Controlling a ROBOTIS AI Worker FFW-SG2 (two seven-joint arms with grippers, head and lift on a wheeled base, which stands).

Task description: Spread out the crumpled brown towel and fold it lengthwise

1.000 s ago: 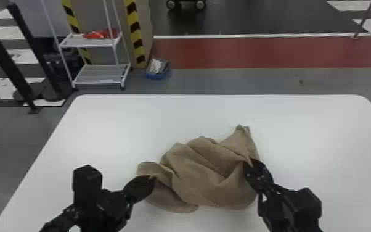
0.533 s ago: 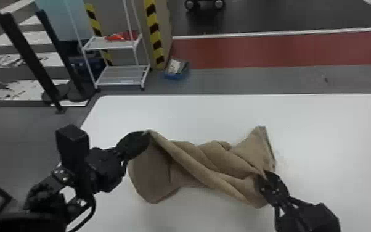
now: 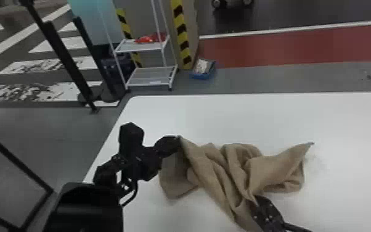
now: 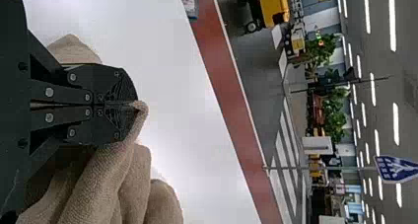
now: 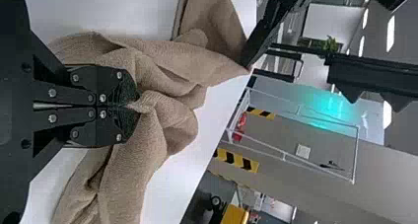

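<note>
The brown towel lies bunched in folds on the white table. At its upper left corner my left gripper holds it, lifted a little. The left wrist view has the left gripper shut on a pinch of towel edge. By the towel's near side is my right gripper. In the right wrist view the right gripper is shut on a gathered fold of the towel. One towel corner points out to the right in the head view.
Beyond the table's far left corner stand a white wire shelf and a blue box on the floor. Black posts rise to the left. White tabletop extends behind and to the right of the towel.
My left gripper has lifted and drawn its towel corner left and away from the robot, stretching the cloth between the grippers. The head view has turned toward the left.
</note>
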